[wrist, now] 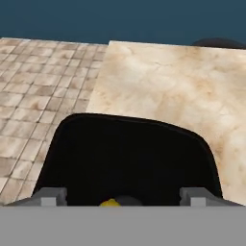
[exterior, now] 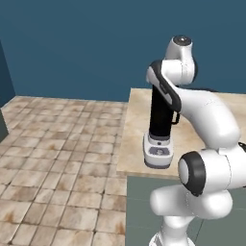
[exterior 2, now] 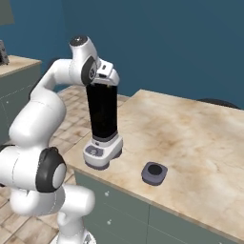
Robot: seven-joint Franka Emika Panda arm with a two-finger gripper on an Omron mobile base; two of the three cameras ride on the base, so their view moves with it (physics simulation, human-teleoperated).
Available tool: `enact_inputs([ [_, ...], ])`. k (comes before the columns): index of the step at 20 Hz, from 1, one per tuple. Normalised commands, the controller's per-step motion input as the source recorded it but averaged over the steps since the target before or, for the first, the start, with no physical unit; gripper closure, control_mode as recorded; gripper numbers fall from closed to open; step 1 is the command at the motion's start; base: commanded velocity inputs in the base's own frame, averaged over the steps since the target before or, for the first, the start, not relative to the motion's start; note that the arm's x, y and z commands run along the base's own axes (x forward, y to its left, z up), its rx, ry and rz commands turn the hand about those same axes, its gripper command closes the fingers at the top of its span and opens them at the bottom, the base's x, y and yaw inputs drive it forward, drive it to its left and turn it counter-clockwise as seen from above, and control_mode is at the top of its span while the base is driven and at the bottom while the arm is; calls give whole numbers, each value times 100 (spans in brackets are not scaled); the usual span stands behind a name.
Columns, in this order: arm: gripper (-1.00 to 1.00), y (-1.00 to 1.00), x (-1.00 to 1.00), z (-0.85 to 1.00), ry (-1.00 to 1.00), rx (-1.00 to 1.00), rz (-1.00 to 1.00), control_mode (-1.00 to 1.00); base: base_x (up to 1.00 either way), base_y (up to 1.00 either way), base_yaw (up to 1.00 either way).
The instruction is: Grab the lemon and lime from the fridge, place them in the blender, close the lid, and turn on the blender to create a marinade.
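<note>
The blender (exterior 2: 102, 121) is a tall black jar on a pale base, standing near the counter's left front corner (exterior: 160, 126). My gripper (exterior 2: 103, 82) hangs right over the jar's open mouth. In the hand view its fingertips (wrist: 49, 197) stand wide apart, open, above the black opening (wrist: 129, 158). A bit of the yellow lemon (wrist: 110, 202) shows low between them, not gripped. The lid (exterior 2: 154, 173), a dark grey cap, lies on the counter to the right of the blender's base. The lime and the fridge are out of view.
The beige stone counter (exterior 2: 190, 138) stretches right and back from the blender. A tiled floor (exterior: 57, 153) lies beyond its left edge. A dark rounded shape (exterior 2: 217, 102) sits at the counter's far edge. Another counter (exterior 2: 14, 66) stands at the far left.
</note>
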Motion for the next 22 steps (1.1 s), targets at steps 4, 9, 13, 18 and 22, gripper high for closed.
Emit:
enact_inputs([
  [4,-100,0,-84,78,-33,-3,0,-100,0,0,0],
  [9,-100,0,-100,-18,-25,0,0,-100,0,0,0],
  [13,-100,0,-100,-41,-10,0,0,-100,0,0,0],
  [18,-100,10,-99,-50,0,0,0,-100,0,0,0],
  [22,-100,26,-71,-45,5,-1,0,-100,0,0,0],
])
